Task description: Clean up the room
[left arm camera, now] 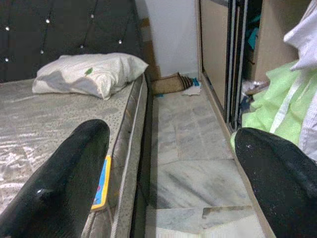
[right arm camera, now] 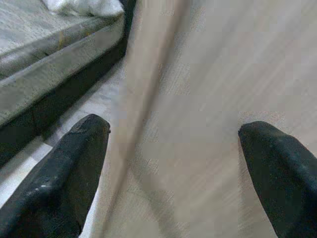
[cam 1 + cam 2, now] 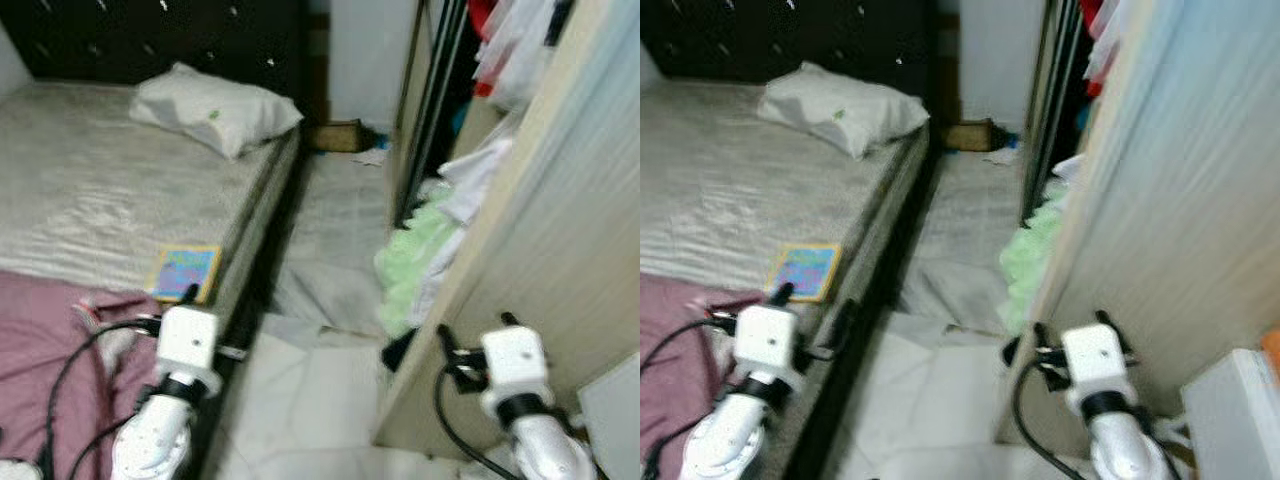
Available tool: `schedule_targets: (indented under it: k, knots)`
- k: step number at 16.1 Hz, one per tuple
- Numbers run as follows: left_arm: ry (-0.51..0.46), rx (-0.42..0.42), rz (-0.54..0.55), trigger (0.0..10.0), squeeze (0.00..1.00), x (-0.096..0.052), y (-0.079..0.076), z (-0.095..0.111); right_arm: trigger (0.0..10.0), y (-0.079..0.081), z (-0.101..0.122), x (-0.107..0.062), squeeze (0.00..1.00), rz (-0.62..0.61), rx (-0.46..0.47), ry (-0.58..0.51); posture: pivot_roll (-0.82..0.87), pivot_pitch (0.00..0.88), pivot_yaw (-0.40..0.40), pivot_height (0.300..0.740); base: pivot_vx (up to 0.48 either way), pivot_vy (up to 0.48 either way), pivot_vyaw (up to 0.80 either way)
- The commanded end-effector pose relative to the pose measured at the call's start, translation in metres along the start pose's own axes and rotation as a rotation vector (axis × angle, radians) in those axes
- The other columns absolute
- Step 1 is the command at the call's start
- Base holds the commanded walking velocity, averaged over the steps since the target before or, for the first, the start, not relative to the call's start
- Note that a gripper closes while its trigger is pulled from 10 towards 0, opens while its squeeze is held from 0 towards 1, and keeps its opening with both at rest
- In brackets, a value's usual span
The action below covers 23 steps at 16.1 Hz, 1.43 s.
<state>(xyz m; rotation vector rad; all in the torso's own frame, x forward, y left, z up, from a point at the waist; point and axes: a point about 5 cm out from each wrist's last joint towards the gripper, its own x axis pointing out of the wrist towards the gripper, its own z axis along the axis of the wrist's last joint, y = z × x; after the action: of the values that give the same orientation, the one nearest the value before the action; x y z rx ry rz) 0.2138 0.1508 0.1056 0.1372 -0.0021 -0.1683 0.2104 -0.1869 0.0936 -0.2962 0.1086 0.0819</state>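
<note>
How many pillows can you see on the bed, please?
1. The single white, soft pillow lies at the head of the grey mattress, against the dark tufted headboard, on the side nearest the floor gap. Others could lie beyond the frame's edge.

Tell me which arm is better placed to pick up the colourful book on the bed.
Left, likely. The left gripper hovers open beside the colourful square book at the mattress edge; the right gripper faces the wardrobe panel.

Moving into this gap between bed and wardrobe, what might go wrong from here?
The right hand sits open very near the wardrobe panel and may scrape it. The light green clothes spilling from the wardrobe onto the floor could snag a foot. The left hand may nudge the book off the mattress edge.
</note>
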Motion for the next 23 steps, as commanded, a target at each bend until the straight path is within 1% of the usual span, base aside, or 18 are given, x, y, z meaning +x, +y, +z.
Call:
schedule_targets:
  k: [1,3,4,9,15,23]
  knots:
    - [-0.005,-0.013,-0.016,10.0,0.00,0.0005,-0.0022,0.0013,10.0,0.0005,0.0026,0.0004,0.00,0.010,0.005,-0.011,-0.05,0.102,-0.009,0.740,0.000,0.000,0.00]
    - [0.001,-0.031,-0.015,10.0,0.00,0.0016,-0.0022,0.0007,10.0,0.0005,0.0025,0.0001,0.00,0.006,0.010,-0.012,-0.05,0.102,-0.009,0.740,0.000,0.000,0.00]
    - [0.000,-0.021,-0.012,10.0,0.00,0.0023,-0.0021,0.0012,10.0,0.0009,0.0023,0.0000,0.00,0.006,0.011,-0.012,-0.05,0.103,-0.007,0.740,0.000,0.000,0.00]
    - [0.003,-0.038,-0.018,10.0,0.00,0.0041,-0.0031,0.0008,10.0,0.0016,0.0015,0.0011,0.00,0.007,0.016,-0.009,-0.05,0.103,-0.007,0.740,0.000,0.000,0.00]
    - [0.005,-0.047,-0.019,10.0,0.00,0.0050,-0.0033,0.0007,10.0,0.0032,0.0007,0.0014,0.00,0.012,0.018,-0.008,-0.05,0.099,-0.008,0.740,-0.254,0.000,0.00]
    - [0.005,-0.063,-0.012,10.0,0.00,0.0075,-0.0033,0.0010,10.0,0.0037,-0.0003,0.0022,0.00,0.013,0.031,-0.007,-0.05,0.096,-0.007,0.740,0.000,0.000,0.00]
